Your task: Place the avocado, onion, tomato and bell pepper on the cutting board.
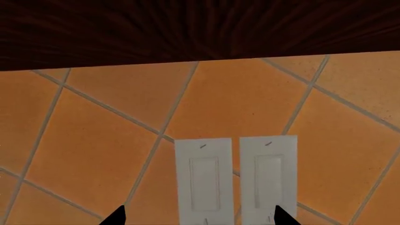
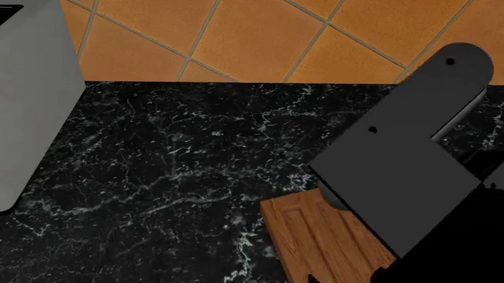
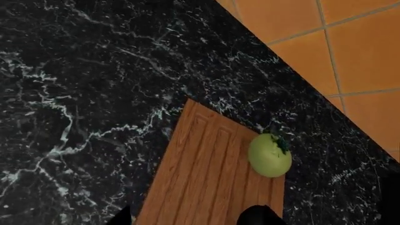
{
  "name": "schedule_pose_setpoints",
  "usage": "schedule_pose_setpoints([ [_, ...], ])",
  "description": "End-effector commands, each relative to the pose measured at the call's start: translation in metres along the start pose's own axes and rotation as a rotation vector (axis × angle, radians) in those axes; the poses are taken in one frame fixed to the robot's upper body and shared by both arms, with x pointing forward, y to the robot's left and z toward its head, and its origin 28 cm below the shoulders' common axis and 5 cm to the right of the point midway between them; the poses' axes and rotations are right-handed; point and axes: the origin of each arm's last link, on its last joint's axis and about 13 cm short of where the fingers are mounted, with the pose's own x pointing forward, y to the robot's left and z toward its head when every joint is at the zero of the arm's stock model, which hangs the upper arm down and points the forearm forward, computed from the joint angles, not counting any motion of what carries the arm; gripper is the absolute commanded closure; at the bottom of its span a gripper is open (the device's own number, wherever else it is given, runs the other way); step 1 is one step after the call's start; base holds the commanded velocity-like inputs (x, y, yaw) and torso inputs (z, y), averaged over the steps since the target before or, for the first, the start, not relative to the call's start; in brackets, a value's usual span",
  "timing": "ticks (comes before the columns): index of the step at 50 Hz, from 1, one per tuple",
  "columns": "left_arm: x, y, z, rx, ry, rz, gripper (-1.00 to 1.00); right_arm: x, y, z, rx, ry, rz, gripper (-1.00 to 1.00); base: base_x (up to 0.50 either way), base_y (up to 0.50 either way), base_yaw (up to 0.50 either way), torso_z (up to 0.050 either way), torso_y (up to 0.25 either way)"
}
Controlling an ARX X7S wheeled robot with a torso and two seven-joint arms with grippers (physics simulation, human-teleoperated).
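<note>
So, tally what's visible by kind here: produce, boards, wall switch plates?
Produce: 1, the tomato, resting at the board's edge.
Boards: 1, the cutting board.
Wall switch plates: 2.
Total: 4. No avocado, onion or bell pepper shows in any view.

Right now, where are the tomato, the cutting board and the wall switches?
tomato [image 3: 269, 155], right wrist view, middle of its pale green skin.
cutting board [image 3: 206, 178], right wrist view, bare grooved wood beside the tomato.
wall switches [image 1: 203, 180], left wrist view, face of one white plate.
</note>
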Motion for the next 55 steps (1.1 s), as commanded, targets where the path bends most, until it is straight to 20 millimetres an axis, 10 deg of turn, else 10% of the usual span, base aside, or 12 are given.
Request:
schedule_pose_setpoints([
  [1, 0.0, -0.002, 0.005, -0.019, -0.01, -0.024, -1.0, 0.012, 0.006, 0.023, -0.073, -0.092, 0.104, -1.0, 0.0, 0.0, 0.0, 0.0, 0.0],
  [55, -0.006, -0.008, 0.018, -0.021, -0.024, -0.038, -1.0, 0.137, 0.041, 0.114, -0.217, -0.426, 0.629, -1.0, 0.0, 0.0, 0.0, 0.0, 0.0],
])
